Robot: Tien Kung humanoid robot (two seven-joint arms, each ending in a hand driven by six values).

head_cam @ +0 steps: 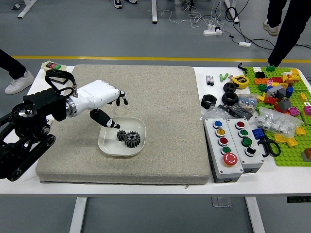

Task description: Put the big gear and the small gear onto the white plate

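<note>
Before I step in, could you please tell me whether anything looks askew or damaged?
Nothing stands out as damaged. The small gear and big gear both sit on the white plate, side by side and seemingly touching; the left hand, fingers spread, holds nothing.

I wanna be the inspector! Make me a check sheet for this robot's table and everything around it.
Surface: beige mat on the white table
Job's things: big gear and small gear, side by side on the white plate
Clutter: button boxes, scissors, tape measure and toy bricks, all toward the right
Grippers: left hand open near the plate, holding nothing; right hand not in view
Cables: some on the floor beyond the table
Surroundings: people's legs past the far side
</note>
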